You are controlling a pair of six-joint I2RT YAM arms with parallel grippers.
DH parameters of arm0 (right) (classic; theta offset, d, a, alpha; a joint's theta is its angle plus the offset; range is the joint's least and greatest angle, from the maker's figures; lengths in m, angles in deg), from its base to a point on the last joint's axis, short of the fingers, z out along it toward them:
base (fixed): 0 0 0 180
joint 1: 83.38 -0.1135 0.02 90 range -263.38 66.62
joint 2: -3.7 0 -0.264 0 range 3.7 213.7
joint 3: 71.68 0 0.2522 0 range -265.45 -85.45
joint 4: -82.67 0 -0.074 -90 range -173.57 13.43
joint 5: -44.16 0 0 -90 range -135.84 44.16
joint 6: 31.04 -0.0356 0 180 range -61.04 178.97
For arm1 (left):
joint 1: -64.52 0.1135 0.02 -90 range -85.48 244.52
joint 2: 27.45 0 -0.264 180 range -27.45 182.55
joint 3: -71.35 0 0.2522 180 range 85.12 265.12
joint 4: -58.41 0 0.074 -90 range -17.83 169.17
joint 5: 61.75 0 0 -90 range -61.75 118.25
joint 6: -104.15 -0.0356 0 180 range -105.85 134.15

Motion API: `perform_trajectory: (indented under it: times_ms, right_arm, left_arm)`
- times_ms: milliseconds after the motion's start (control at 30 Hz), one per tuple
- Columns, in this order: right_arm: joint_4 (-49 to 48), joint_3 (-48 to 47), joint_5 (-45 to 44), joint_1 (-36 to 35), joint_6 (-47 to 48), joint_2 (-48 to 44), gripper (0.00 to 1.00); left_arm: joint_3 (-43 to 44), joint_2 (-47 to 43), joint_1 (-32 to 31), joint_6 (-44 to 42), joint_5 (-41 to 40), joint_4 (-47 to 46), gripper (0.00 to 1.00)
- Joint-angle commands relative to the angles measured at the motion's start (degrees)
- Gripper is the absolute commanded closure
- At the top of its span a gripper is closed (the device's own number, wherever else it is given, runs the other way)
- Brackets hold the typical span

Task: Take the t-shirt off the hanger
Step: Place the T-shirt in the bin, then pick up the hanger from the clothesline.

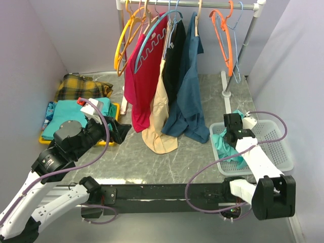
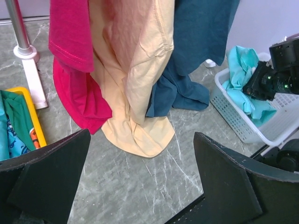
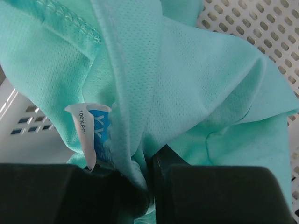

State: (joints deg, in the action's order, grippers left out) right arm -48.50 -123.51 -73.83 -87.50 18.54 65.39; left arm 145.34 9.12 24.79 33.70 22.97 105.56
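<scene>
A teal t-shirt (image 1: 227, 143) lies in the left side of the white basket (image 1: 276, 147). My right gripper (image 1: 234, 132) is shut on its fabric near the label; in the right wrist view the mesh cloth (image 3: 187, 74) fills the frame, pinched at my right gripper (image 3: 148, 179). On the rack (image 1: 192, 4) hang red (image 1: 144, 76), beige (image 1: 158, 116), black (image 1: 174, 61) and blue (image 1: 190, 86) shirts on hangers. My left gripper (image 1: 120, 130) is open and empty, just left of the red shirt; in the left wrist view my left gripper (image 2: 140, 182) faces the beige hem (image 2: 138, 135).
Empty hangers on the rail: yellow and orange (image 1: 124, 40) at the left, orange (image 1: 223, 35) and light blue (image 1: 237, 40) at the right. A yellow tray (image 1: 45, 137) with folded clothes and a plaid cloth (image 1: 81, 87) lie at the left. Rack foot (image 2: 35, 81) stands nearby.
</scene>
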Motion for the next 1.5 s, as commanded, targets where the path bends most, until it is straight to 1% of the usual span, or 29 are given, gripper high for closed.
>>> perform_trajectory:
  times_ms: [0,67,133,167,200,233,267,300,367,400,433,567,667,733,833,867,933,967,1067,1133,1267,1333,1467]
  right_arm:
    - [1.93,-3.68,-2.43,0.96,-5.02,1.41,0.82]
    - [1.93,-4.04,-1.9,0.96,-4.49,2.2,0.79]
    - [2.28,-3.77,-0.84,0.96,-4.4,2.03,0.72]
    - [2.63,-3.86,-0.67,0.96,-4.49,0.72,0.65]
    - [3.07,-4.03,-0.4,0.96,-4.49,-0.33,0.51]
    - [3.77,-4.91,-0.75,0.87,-4.4,-1.47,0.45]
    - [4.65,-5.7,-1.01,0.69,-4.14,-4.53,0.4]
    - [6.14,-6.58,-0.93,0.61,-3.88,-6.22,0.33]
    - [7.9,-9.74,-1.45,0.6,-2.91,-10.6,0.26]
    - [10.17,-11.05,-2.24,0.52,-2.73,-11.84,0.19]
    - [11.06,-13.5,-3.29,0.52,-2.38,-12.81,0.18]
    - [15.89,-18.44,-6.9,0.52,-1.32,-15.98,0.15]
    - [15.47,-20.03,-7.43,0.52,-0.1,-17.83,0.15]
    - [14.59,-20.47,-5.68,0.52,1.13,-18.1,0.15]
    - [13.89,-21.0,-1.73,0.43,2.37,-17.48,0.18]
    - [13.62,-20.82,-0.76,0.34,2.54,-17.31,0.21]
    - [13.62,-20.74,0.47,-0.18,2.11,-17.74,0.22]
    - [13.01,-20.65,1.17,-0.36,2.45,-18.01,0.24]
    - [12.75,-20.04,3.37,-1.59,1.93,-19.5,0.27]
    - [12.83,-18.89,3.73,-3.25,1.23,-20.55,0.29]
    - [12.48,-16.43,3.29,-5.98,0.09,-21.44,0.29]
    - [12.22,-15.2,2.85,-6.86,-0.44,-21.35,0.29]
    - [10.81,-14.5,3.2,-8.53,-1.06,-21.44,0.29]
  left_arm:
    - [1.21,-0.54,-0.18,1.45,-2.98,-2.19,0.01]
    - [1.3,-0.89,-0.18,1.46,-3.77,-2.45,0.01]
    - [0.95,-1.24,-0.18,1.54,-3.95,-2.8,0.01]
    - [0.77,-1.33,-0.18,1.54,-3.86,-2.97,0.01]
    - [0.77,-1.16,-0.18,1.54,-3.69,-3.15,0.01]
    - [0.94,-0.98,-0.18,1.37,-3.43,-3.24,0.01]
    - [1.29,-0.81,-0.18,0.67,-2.73,-3.15,0.01]
    - [1.64,-0.11,-0.09,0.49,-2.72,-3.07,0.01]
    - [3.14,0.68,-0.09,-0.12,-2.72,-2.98,0.01]
    - [3.58,1.65,-0.18,-0.3,-2.89,-3.15,0.01]
    - [4.63,2.09,-0.09,-0.39,-2.9,-3.41,0.01]
    - [7.0,4.55,-0.09,-1.0,-2.98,-4.64,0.01]
    - [9.11,6.4,-0.18,-1.97,-3.95,-5.69,0.0]
    - [10.87,7.98,-0.18,-2.24,-5.52,-6.49,0.01]
    - [14.29,11.84,-0.18,-2.85,-8.42,-7.81,0.01]
    - [15.78,14.9,-0.18,-3.29,-9.04,-7.64,0.01]
    - [20.44,18.34,-0.18,-4.6,-10.79,-7.11,0.01]
    - [21.76,21.23,-0.09,-5.31,-11.07,-7.46,0.01]
    - [26.07,26.24,-0.09,-7.86,-10.63,-10.88,0.01]
    - [29.67,28.8,-0.09,-9.08,-9.23,-13.25,0.0]
    - [36.18,36.79,-0.09,-8.31,-0.54,-15.72,0.01]
    - [38.64,39.0,-0.09,-7.25,3.42,-18.43,0.01]
    - [40.67,43.57,-0.18,-5.67,4.84,-23.0,0.02]
